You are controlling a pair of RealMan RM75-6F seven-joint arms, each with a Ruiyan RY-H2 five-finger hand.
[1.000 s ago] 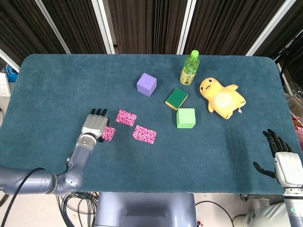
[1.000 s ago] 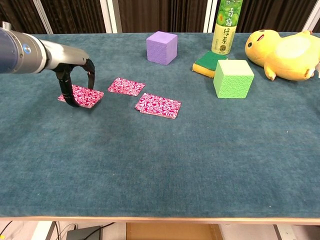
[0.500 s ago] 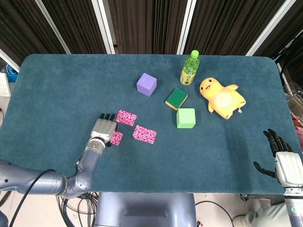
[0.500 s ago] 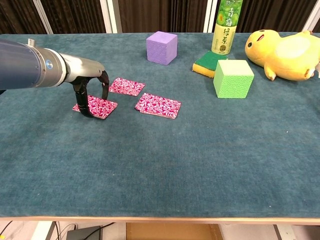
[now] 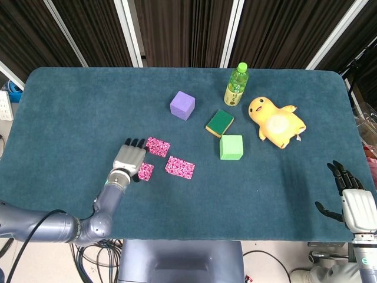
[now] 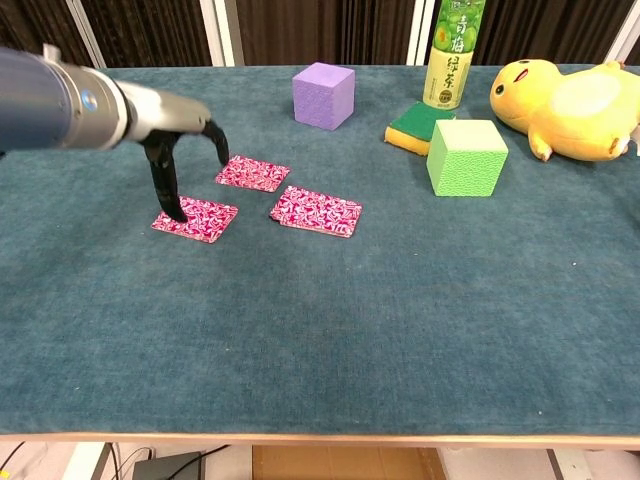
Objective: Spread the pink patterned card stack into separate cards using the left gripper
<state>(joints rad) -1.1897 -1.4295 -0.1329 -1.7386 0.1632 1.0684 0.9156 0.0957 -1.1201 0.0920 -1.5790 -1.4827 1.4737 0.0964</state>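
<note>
Dark curtains hang behind a table (image 5: pixel 70 106) covered in teal cloth, and I use the purple cube (image 6: pixel 323 95) as my landmark. Nearest to me, on the near right edge far from the cube, the right hand (image 5: pixel 351 203) waits with fingers apart and nothing in it. Nearer than the cube and to its left, the left hand (image 6: pixel 185 165) stands over the nearest pink card (image 6: pixel 196 219). One dark fingertip (image 6: pixel 176 211) touches this card; the other fingers are lifted and spread, so it grips nothing. A second ago this card lay further left, and the hand has dragged it closer to the other cards. The second card (image 6: pixel 316 211) lies in front of the cube, and the third card (image 6: pixel 253 173) is behind it and to its left. All three are apart, with no overlap. I judge the spreading is nearly done. Right of the cube are the sponge (image 6: pixel 419 123), green cube (image 6: pixel 466 156), bottle (image 6: pixel 451 52) and yellow toy (image 6: pixel 568 94).
</note>
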